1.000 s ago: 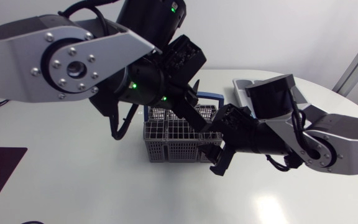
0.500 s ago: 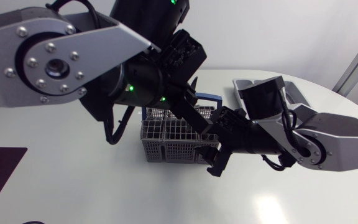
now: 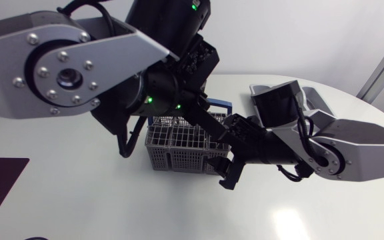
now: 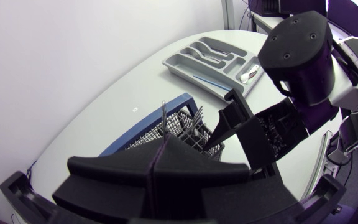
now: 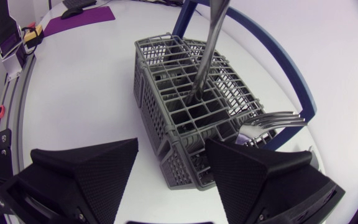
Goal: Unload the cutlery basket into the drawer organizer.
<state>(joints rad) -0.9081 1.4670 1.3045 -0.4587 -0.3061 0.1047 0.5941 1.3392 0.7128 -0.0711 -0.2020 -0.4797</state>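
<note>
Pinching a slim utensil [image 5: 206, 56] standing in the cutlery basket [image 5: 157, 112], the closed left gripper [image 4: 156, 165] risks snagging the mesh and tipping the basket, while the right gripper [image 5: 171, 148] gapes wide, empty.

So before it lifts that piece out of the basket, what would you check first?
1. Left tool shut on the utensil: ok.
2. Utensil clear of the basket: not ok, its lower end sits in a compartment.
3. Right tool bracing the basket: cannot tell; it is open at the basket's corner.
4. Drawer organizer lying open side up: ok.
5. Forks clear of the utensil: ok, they lie in another compartment.
</note>
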